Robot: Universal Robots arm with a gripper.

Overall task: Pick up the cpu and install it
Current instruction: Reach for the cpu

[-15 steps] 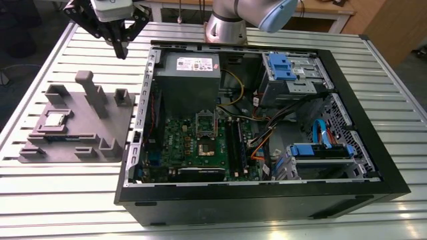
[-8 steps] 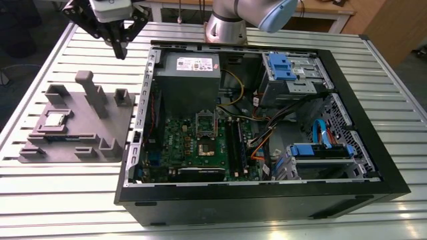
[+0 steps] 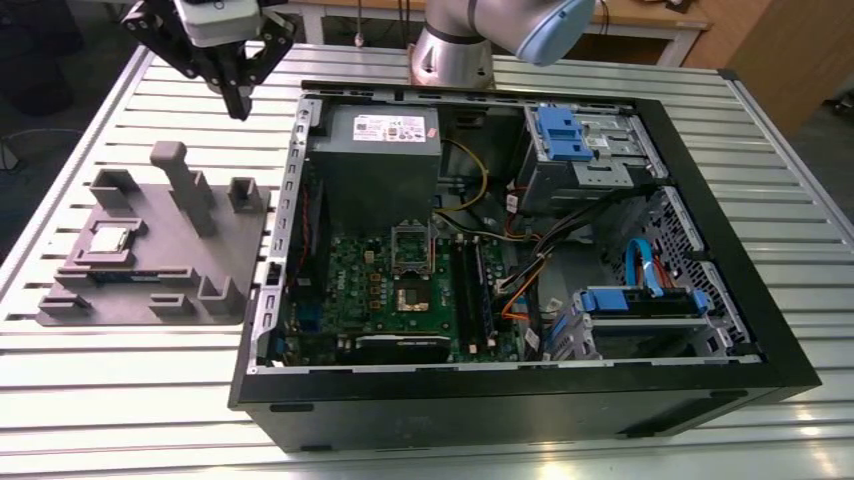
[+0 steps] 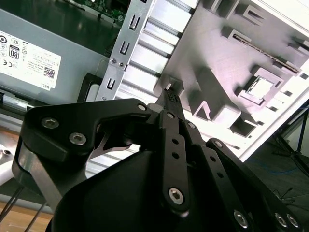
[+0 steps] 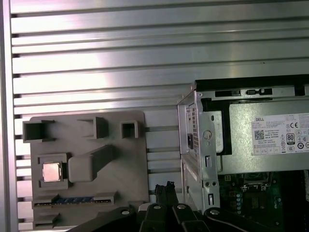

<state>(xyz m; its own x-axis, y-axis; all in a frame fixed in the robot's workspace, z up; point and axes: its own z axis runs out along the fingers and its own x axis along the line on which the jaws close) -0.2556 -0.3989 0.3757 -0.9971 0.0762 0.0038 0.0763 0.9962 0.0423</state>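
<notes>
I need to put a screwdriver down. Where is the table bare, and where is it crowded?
In the exterior view, bare table lies below the grey holder and case, and above the holder, by the gripper. The gap between holder and case is narrow; inside the case is crowded.

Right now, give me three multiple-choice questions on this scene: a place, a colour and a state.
1. Where is the cpu? A in the grey tray; B in a cardboard box; C in a person's hand.
2. What colour are the drive brackets? A red; B blue; C yellow.
3. The claw is: A gripping the cpu; B gripping a screwdriver; C empty.
Answers: 1 A, it lies in a tray pocket. 2 B, they show blue plastic. 3 C, its fingers are shut with nothing between them.
</notes>
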